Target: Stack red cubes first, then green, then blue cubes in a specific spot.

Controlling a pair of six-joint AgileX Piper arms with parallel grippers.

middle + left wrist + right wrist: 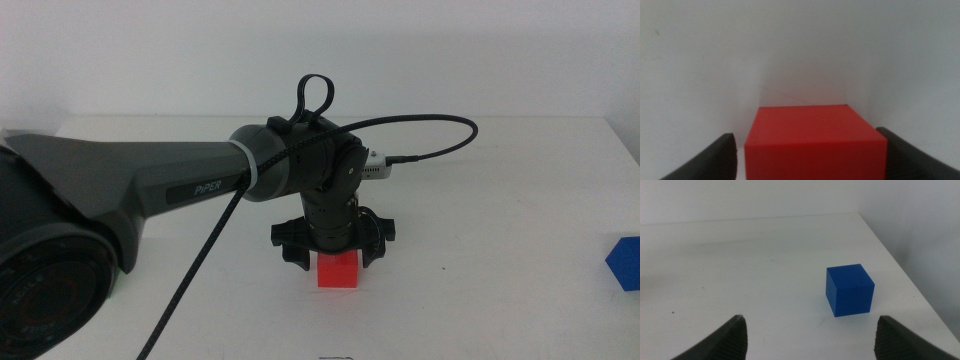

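The red cube (338, 272) rests on the white table near the middle front. My left gripper (337, 258) points down over it, open, with one jaw on each side of the cube. In the left wrist view the red cube (815, 145) fills the space between the jaws of the left gripper (806, 135), with a thin gap showing on one side. The blue cube (625, 262) sits at the table's right edge. In the right wrist view, the right gripper (811, 321) is open with the blue cube (850, 290) a short way ahead of it. The green cube is out of view.
The left arm (170, 180) and its cable (430, 125) reach across the middle of the table from the left. The blue cube lies close to the table's right edge (905, 265). The right arm itself does not show in the middle view.
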